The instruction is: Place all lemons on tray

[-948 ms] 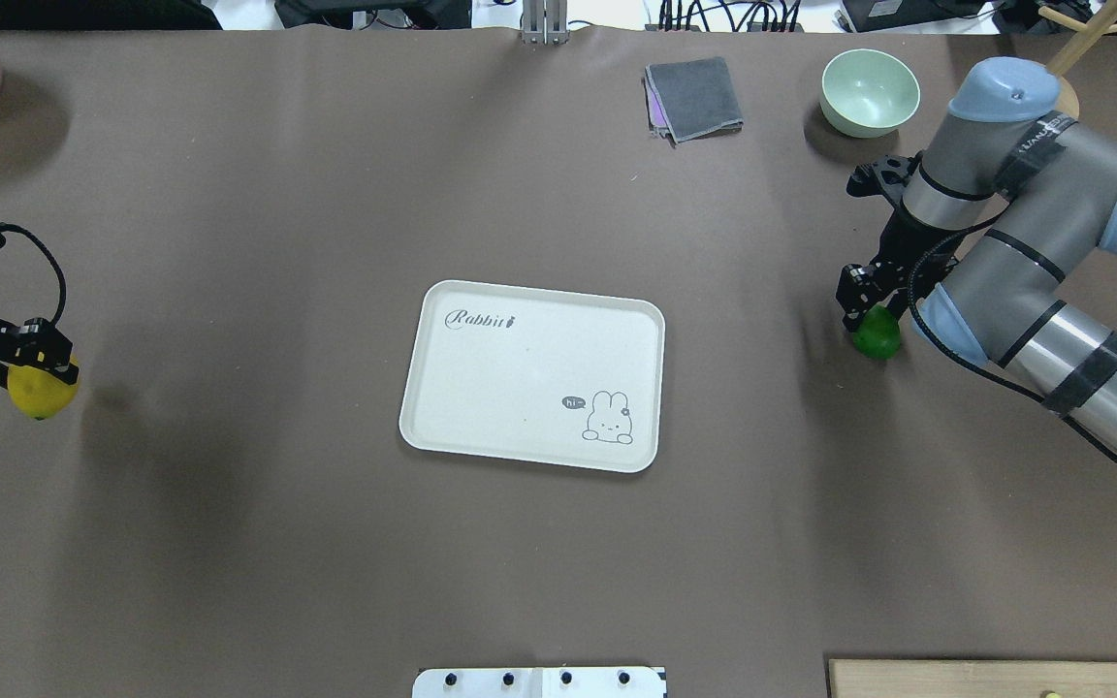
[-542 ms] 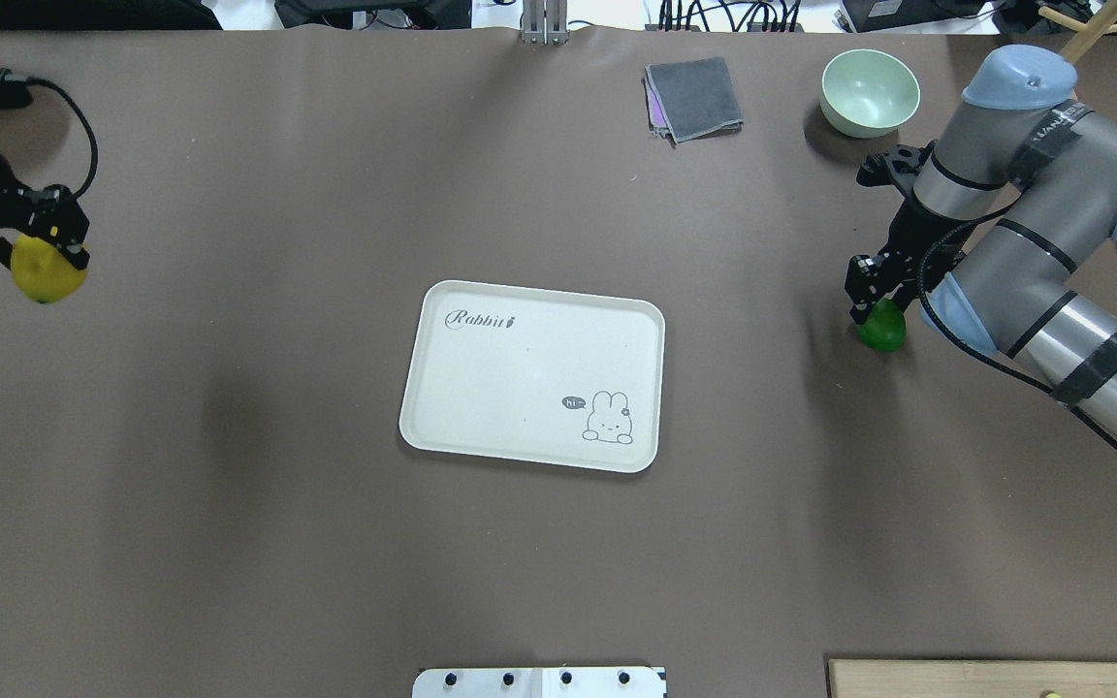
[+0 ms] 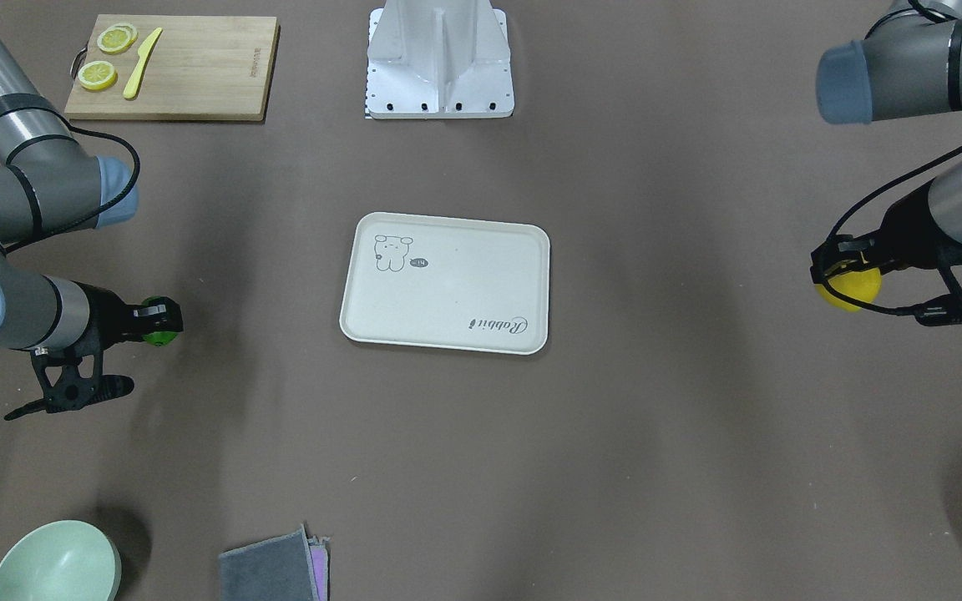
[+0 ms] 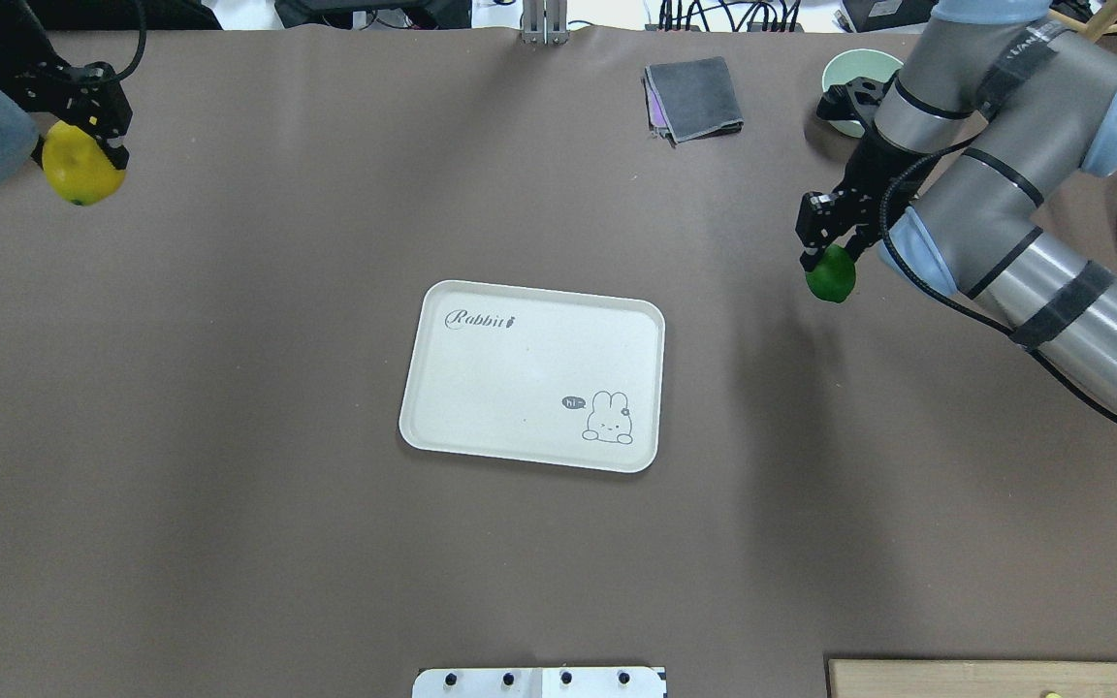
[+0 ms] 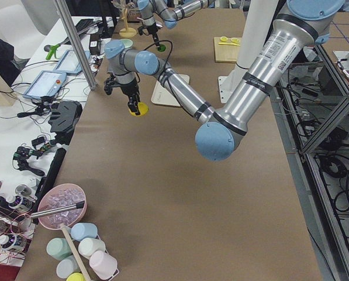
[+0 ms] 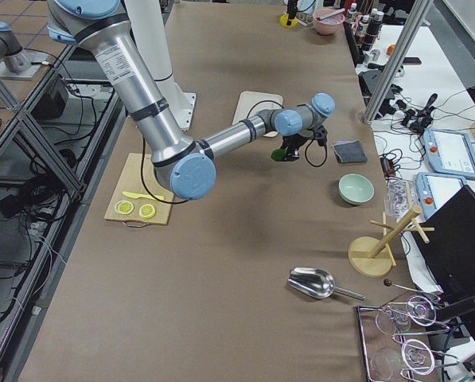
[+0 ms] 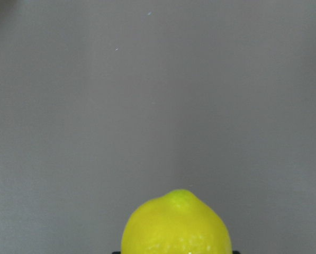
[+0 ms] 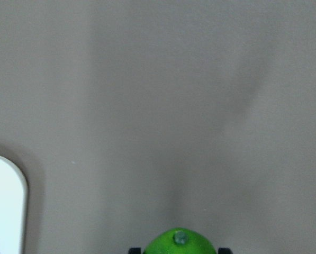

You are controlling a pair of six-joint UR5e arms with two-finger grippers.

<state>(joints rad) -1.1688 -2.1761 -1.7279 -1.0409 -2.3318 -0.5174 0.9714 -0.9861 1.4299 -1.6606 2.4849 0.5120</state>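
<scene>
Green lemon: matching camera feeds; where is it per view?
Front-facing: green lemon far left.
Overhead: green lemon upper right.
Exterior left: green lemon upper centre, far.
Exterior right: green lemon near centre.
Left wrist: not in it.
Right wrist: green lemon bottom centre.
Shared landmark: the tray.

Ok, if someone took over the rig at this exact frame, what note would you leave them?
Left claw: shut on the yellow lemon, at the far left corner of the table, well away from the tray.
Right claw: shut on the green lemon, to the right of the tray and closer to it.
Tray: in the middle of the table, no lemon on it.
Done: both lemons are gripped and, by the look of it, off the table.
Left: carry each lemon over the tray, lower it, open the claw and pull back. The green one has the shorter trip.
</scene>
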